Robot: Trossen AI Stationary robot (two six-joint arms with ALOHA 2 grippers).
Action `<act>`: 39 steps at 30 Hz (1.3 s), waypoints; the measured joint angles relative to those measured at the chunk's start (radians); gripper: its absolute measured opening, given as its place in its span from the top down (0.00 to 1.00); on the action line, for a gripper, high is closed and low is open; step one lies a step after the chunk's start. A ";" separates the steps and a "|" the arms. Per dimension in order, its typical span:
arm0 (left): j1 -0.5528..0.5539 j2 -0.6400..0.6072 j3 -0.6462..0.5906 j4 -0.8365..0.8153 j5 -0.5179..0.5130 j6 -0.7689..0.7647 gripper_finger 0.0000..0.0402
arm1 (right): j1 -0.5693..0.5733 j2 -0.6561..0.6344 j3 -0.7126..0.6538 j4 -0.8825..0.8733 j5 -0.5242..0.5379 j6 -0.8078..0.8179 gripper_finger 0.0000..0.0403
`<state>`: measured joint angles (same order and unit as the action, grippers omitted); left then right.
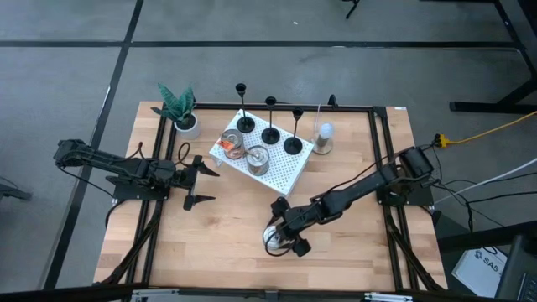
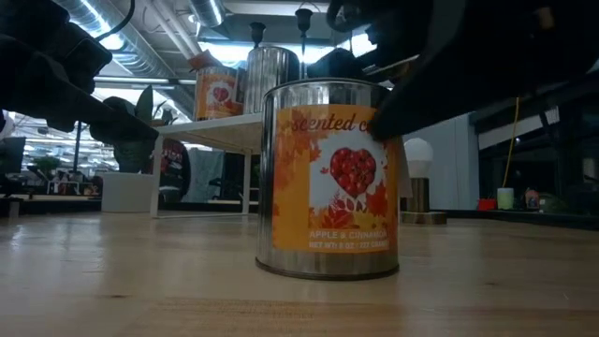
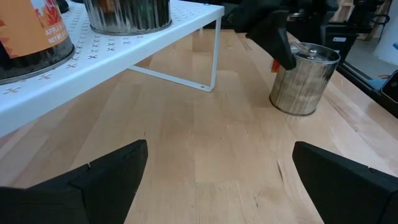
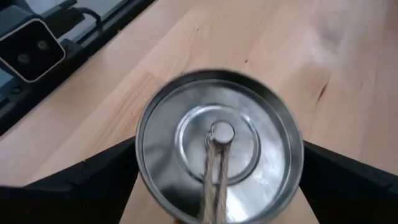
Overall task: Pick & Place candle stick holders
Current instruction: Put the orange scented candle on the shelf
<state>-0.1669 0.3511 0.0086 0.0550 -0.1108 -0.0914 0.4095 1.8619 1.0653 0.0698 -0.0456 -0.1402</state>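
Note:
Three black candle stick holders (image 1: 243,124) (image 1: 270,134) (image 1: 293,144) stand on their round bases in a row on the white perforated rack (image 1: 285,172) at the table's middle. No gripper is near them. My right gripper (image 1: 284,236) is open near the table's front edge, slanting down over a scented-candle tin (image 2: 328,178) with a metal lid (image 4: 221,134). One finger stands on each side of the tin. My left gripper (image 1: 201,183) waits open to the left of the rack, with nothing between its fingers (image 3: 112,174). My right gripper has its fingers (image 4: 106,171) close beside the tin's round wall on two opposite sides, coming from above at a slant. I cannot tell whether they touch it. The tin stands upright on the table.
Two more tins (image 1: 232,144) (image 1: 258,159) share the rack with the holders. A potted plant (image 1: 179,109) stands at the far left and a small white-topped object on a wooden base (image 1: 323,138) to the right of the rack. Black rails (image 1: 382,151) frame the table.

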 joint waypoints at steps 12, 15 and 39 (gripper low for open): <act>0.000 0.000 0.000 0.000 0.000 0.000 0.00 | 0.000 0.076 0.001 0.105 0.000 0.002 0.01; 0.000 0.000 0.000 0.000 0.000 0.000 0.00 | 0.000 0.083 0.001 0.123 0.000 0.004 0.01; 0.000 0.000 0.000 0.000 0.000 0.000 0.00 | 0.006 0.077 0.001 0.124 -0.033 -0.025 0.11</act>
<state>-0.1669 0.3512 0.0086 0.0547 -0.1108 -0.0914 0.4153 1.9390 1.0658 0.1935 -0.0785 -0.1648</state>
